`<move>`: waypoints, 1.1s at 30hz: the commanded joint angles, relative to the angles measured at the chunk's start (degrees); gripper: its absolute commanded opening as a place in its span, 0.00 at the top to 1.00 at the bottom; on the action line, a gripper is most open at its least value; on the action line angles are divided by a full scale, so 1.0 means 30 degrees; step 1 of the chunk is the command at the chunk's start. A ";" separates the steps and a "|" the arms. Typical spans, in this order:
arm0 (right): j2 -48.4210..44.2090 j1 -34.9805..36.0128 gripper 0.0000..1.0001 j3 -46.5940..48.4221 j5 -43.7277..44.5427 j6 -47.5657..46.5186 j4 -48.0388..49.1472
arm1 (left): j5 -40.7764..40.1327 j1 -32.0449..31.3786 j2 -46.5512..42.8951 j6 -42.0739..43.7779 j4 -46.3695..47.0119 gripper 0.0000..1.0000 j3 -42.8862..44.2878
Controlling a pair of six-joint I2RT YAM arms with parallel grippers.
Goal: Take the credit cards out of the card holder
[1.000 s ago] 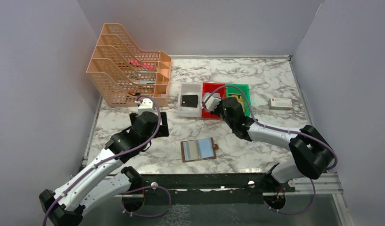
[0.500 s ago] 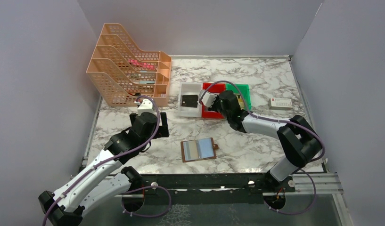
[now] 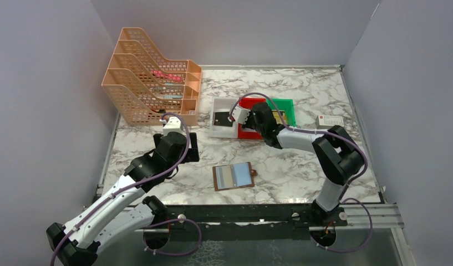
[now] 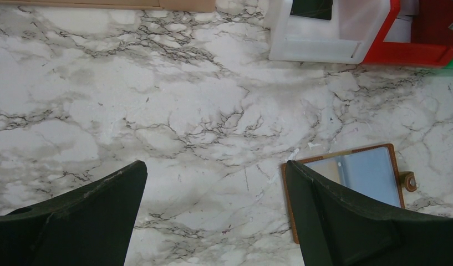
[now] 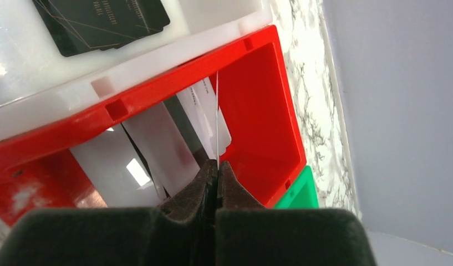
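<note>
Right arm reached far forward over the red bin (image 5: 252,52) | right gripper (image 5: 217,166) jaws pinched a thin credit card (image 5: 217,119) edge-on | left gripper (image 4: 214,166) jaws spread wide, hovering well above the table | card holder (image 3: 233,176) lay open on the table (image 3: 301,172), between both arms.

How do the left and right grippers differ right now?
The left gripper is open wide and empty; the right gripper is shut on a thin card seen edge-on. The left hangs over the bare marble table beside the card holder; the right is over the red bin, which holds pale cards. Both have dark fingers.
</note>
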 commanded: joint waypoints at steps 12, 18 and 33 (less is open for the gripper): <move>0.1575 -0.0130 0.91 0.1100 0.0118 -0.0773 -0.1276 | 0.0335 0.0121 0.0128 0.0048 0.0347 0.01 -0.0135; 0.0827 -0.0134 0.85 0.1142 -0.0754 -0.0712 -0.2952 | 0.0340 0.0121 0.0224 0.0079 0.0353 0.01 -0.0142; -0.3989 -0.0130 0.53 0.0863 -0.3125 0.3695 -0.3587 | 0.0345 0.0121 0.0609 0.0073 0.0375 0.01 -0.0141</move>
